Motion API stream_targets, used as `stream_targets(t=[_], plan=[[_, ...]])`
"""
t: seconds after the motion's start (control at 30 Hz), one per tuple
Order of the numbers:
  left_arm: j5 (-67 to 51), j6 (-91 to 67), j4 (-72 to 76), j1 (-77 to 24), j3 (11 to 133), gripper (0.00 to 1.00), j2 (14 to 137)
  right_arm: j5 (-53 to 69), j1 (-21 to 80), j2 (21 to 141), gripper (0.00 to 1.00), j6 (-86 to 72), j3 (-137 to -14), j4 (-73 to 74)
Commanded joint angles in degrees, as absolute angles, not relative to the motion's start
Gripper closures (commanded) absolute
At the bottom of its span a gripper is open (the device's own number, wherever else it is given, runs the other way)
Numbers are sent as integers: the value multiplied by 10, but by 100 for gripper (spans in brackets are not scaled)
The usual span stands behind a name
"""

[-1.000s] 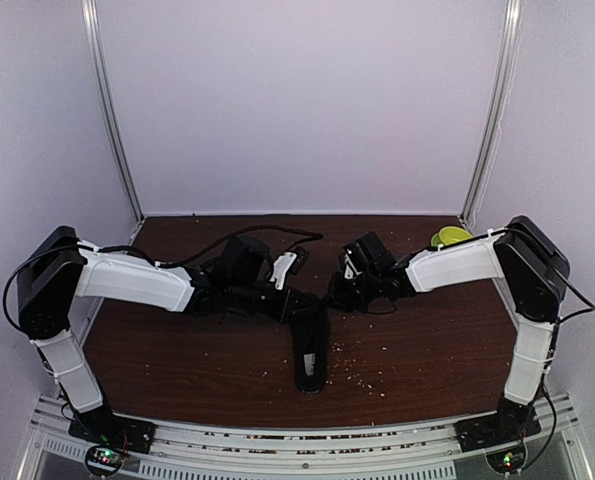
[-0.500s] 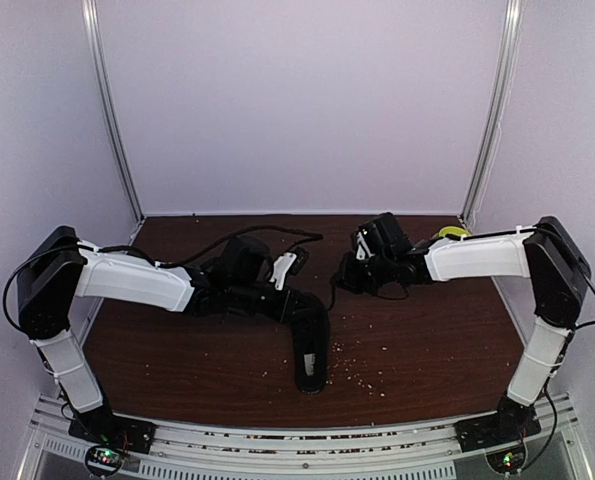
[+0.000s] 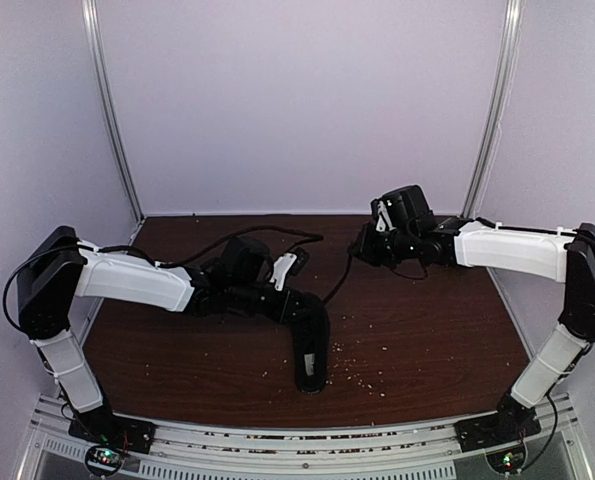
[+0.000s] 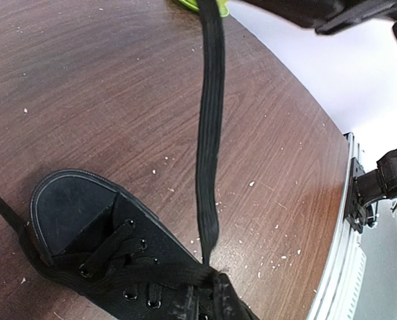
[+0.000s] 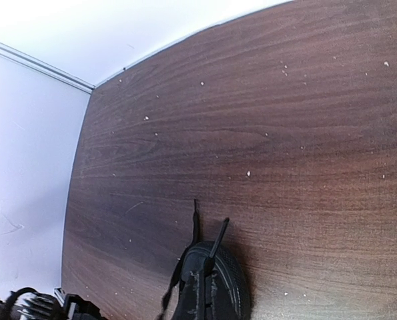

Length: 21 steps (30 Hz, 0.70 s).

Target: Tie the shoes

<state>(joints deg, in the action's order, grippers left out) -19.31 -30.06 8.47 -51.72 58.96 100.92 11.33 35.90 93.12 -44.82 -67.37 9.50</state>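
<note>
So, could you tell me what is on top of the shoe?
Crossed laces on the shoe; the left hand over its toe end leaves the opening in view. One lace runs taut to the right hand.

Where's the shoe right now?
Top view, centre of the table: the shoe lies by the left gripper, one lace stretched to the right gripper.

Around the sneaker (image 3: 312,352), a taut lace (image 4: 210,133) rises toward 1 o'clock and blocks any sweep across there. The left arm (image 3: 137,280) lies low at 9 to 10 o'clock, and the right arm (image 3: 507,250) spans 2 o'clock. You have bare bench (image 3: 437,340) from 3 to 5 o'clock and at 7 to 8.
</note>
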Motion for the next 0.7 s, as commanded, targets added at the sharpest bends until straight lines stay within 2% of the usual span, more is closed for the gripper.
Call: stream_targets(t=[0.0,0.23,0.67], plan=[[-199,-291,85,-513,607,87,1013,95,354,907,100,-434,-703,110],[-215,-290,88,-513,614,82,1020,101,354,907,100,-433,-723,111],[-234,-289,69,-526,619,61,1029,104,354,907,100,-431,-761,117]])
